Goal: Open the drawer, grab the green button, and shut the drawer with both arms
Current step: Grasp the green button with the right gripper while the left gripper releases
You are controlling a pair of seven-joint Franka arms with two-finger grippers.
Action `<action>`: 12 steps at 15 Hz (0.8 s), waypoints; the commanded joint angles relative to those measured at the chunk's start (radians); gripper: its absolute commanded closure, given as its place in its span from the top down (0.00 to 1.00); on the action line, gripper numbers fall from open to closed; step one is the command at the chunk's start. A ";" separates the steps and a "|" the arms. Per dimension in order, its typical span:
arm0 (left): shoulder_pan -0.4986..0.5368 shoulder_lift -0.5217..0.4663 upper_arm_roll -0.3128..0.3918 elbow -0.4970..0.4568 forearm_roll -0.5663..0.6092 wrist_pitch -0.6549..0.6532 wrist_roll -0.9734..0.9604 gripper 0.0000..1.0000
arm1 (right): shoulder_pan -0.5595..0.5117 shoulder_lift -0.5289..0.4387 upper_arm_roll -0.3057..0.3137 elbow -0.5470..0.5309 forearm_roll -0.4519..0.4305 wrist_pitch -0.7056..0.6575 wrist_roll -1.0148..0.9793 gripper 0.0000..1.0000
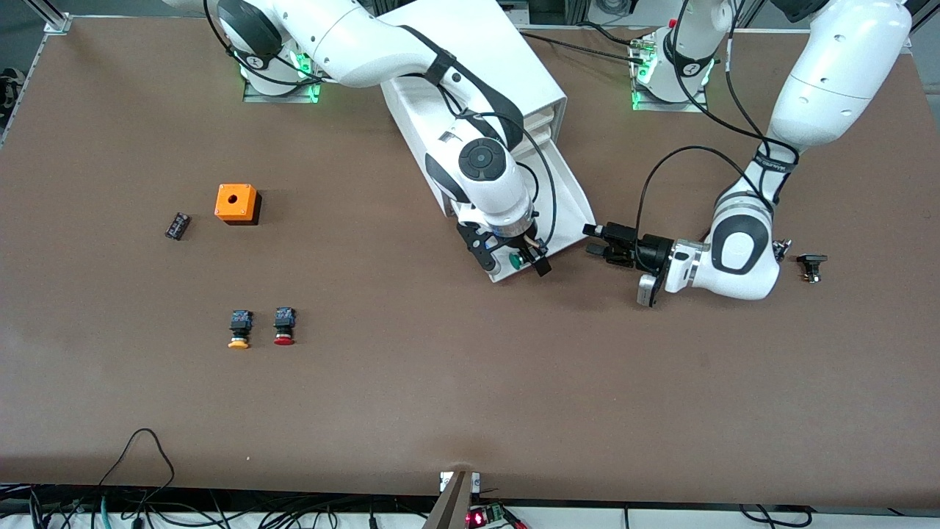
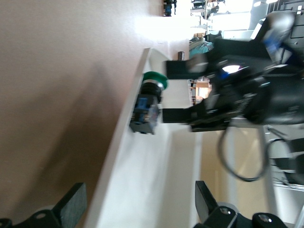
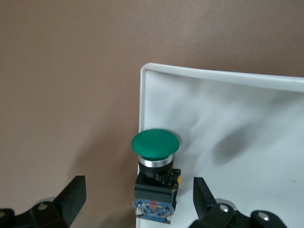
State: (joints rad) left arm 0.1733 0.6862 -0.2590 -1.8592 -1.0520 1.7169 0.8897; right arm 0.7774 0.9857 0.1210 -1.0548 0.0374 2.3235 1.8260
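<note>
The drawer [image 1: 569,191] is pulled out of the white cabinet [image 1: 477,73] toward the front camera. The green-capped button [image 1: 516,258] lies on its side in the drawer's front corner, against the rim. My right gripper [image 1: 512,261] hangs low over that corner, open. In the right wrist view its fingers [image 3: 71,197] stand either side of the button [image 3: 155,144] without touching it. My left gripper [image 1: 591,240] is open just in front of the drawer's front, holding nothing. The left wrist view looks along the drawer [image 2: 142,180] to the button [image 2: 147,107].
An orange box with a hole [image 1: 237,203] and a small black part [image 1: 177,225] lie toward the right arm's end. A yellow-capped button [image 1: 239,329] and a red-capped button [image 1: 284,326] stand nearer the front camera. Another black part [image 1: 811,264] lies beside the left arm.
</note>
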 commanded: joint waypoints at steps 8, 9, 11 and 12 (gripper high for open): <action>0.018 -0.096 0.001 0.170 0.210 -0.197 -0.472 1.00 | 0.022 0.030 -0.009 0.041 -0.013 0.004 0.022 0.08; 0.018 -0.102 0.000 0.198 0.234 -0.217 -0.523 1.00 | 0.022 0.025 -0.009 0.041 -0.013 0.001 0.024 0.00; 0.017 -0.114 -0.003 0.248 0.274 -0.258 -0.625 1.00 | 0.022 0.024 -0.011 0.041 -0.011 -0.025 0.026 0.00; 0.017 -0.122 -0.006 0.270 0.291 -0.275 -0.679 1.00 | 0.017 0.019 -0.011 0.041 -0.011 -0.042 0.026 0.00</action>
State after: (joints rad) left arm 0.1877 0.5802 -0.2583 -1.6402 -0.8136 1.4870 0.3158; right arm 0.7890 1.0015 0.1200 -1.0439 0.0374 2.3241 1.8286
